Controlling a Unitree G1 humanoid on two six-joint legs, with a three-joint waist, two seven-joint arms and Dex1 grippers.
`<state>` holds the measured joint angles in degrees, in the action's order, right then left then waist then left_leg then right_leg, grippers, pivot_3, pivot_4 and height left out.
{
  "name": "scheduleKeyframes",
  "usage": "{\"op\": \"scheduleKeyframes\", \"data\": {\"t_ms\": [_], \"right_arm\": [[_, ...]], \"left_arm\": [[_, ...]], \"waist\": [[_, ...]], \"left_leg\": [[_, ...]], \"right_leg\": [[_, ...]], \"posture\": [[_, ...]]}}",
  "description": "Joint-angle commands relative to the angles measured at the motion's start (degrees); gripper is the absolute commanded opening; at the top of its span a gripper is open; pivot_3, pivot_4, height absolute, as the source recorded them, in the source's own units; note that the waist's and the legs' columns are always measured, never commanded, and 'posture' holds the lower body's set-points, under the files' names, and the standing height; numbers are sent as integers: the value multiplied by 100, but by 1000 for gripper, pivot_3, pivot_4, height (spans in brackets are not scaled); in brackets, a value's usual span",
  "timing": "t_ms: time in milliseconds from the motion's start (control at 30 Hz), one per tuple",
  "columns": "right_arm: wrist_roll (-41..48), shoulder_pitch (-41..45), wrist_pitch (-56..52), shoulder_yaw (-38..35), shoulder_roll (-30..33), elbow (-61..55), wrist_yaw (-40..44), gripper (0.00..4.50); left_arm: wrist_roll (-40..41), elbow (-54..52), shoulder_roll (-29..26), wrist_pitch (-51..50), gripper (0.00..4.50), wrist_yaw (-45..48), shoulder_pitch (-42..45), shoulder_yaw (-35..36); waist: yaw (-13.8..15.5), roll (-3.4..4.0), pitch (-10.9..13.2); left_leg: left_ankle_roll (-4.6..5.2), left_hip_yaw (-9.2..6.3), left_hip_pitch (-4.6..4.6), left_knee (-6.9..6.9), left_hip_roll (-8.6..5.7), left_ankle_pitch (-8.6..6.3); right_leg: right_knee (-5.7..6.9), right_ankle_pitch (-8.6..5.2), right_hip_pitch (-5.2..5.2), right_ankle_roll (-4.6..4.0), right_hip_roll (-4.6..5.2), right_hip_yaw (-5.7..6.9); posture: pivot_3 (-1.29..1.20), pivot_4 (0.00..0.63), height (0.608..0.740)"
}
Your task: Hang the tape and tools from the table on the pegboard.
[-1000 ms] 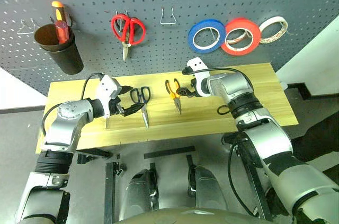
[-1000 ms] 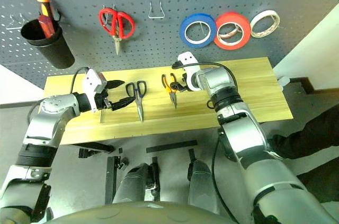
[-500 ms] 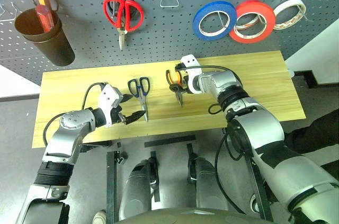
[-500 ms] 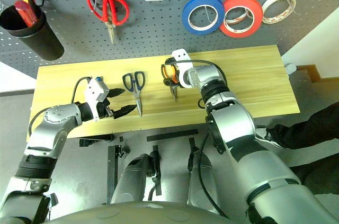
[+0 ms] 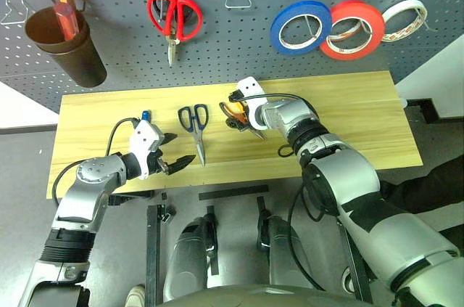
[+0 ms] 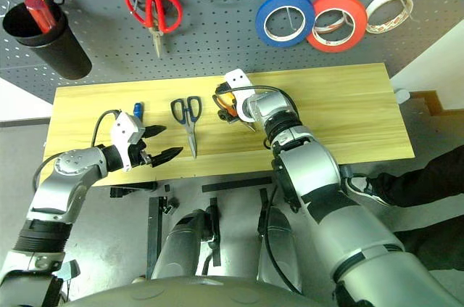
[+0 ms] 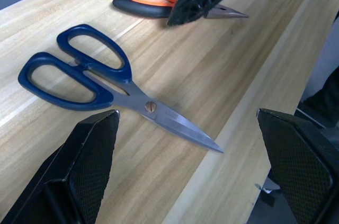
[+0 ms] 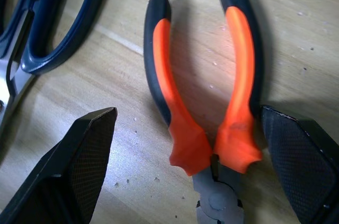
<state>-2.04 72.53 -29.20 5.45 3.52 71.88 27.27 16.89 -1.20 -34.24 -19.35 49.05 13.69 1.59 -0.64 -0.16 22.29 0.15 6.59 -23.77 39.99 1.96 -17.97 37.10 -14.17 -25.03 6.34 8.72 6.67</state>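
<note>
The right gripper point(image 8: 185, 171) has closed in over the pliers point(image 8: 204, 91), fingers spread wide either side; they lie flat on the table point(image 5: 348, 115), handles toward the pegboard point(image 5: 217, 46).

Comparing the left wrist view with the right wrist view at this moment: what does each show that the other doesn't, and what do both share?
Left wrist: the whole blue scissors, blades included, the table edge, and the open left gripper. Right wrist: the pliers close between the fingers of the open right gripper, pivot visible. Both share the scissors' handles and the pliers' orange handles lying on the wood.
</note>
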Motion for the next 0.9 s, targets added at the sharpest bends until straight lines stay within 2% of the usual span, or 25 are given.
{"op": "scheduleKeyframes", "data": {"t_ms": [33, 233, 467, 500, 633, 800, 900], "right_arm": [[-269, 29, 196, 177, -80, 35, -7, 4473], [-493, 25, 291, 309, -106, 75, 61, 4473], [-730, 35, 376, 480, -108, 85, 195, 2277], [-775, 39, 395, 517, -99, 77, 245, 2100], [-899, 63, 414, 662, 49, -60, 650, 2101], [-828, 13, 256, 685, 395, -639, 1348, 2100], [-392, -473, -658, 581, 757, -2309, 2195, 2100]], "left_arm": [[40, -173, -56, 117, 4360, -32, -138, 165], [81, -226, -57, 151, 4360, -56, -216, 199], [90, -211, -17, 196, 4360, -47, -211, 190], [94, -216, -13, 193, 4360, -47, -210, 193], [113, -254, -38, 227, 4360, -28, -272, 241], [228, -225, 26, 461, 4360, 47, -252, 376], [492, -253, 133, 644, 4360, 162, -158, 527]], "waist": [[0, 0, 0], [3, 0, 0], [-1, 0, 0], [-1, 0, 0], [3, 0, 0], [19, 0, 0], [43, -4, -5]], "left_leg": [[0, 1, 0, 0, 0, 0], [-2, 4, -14, 0, 1, 1], [-3, 7, -20, -2, 3, 2], [-3, 9, -20, -2, 3, 2], [-4, 9, -20, -3, 4, 2], [-5, 10, -29, -3, 4, 3], [-6, 6, -50, 2, 4, 3]], "right_leg": [[0, 0, -1, 0, 0, 0], [0, 0, -15, 0, 0, 0], [0, 0, -22, 1, -1, 0], [0, 0, -23, 1, -1, 0], [0, -1, -25, 1, -1, 0], [-1, -1, -31, 1, -1, 1], [-4, -1, -41, 1, 0, 3]], "posture": [[144, 422, 732], [143, 425, 732], [146, 422, 732], [148, 423, 732], [152, 418, 732], [141, 371, 732], [131, 326, 732]]}}
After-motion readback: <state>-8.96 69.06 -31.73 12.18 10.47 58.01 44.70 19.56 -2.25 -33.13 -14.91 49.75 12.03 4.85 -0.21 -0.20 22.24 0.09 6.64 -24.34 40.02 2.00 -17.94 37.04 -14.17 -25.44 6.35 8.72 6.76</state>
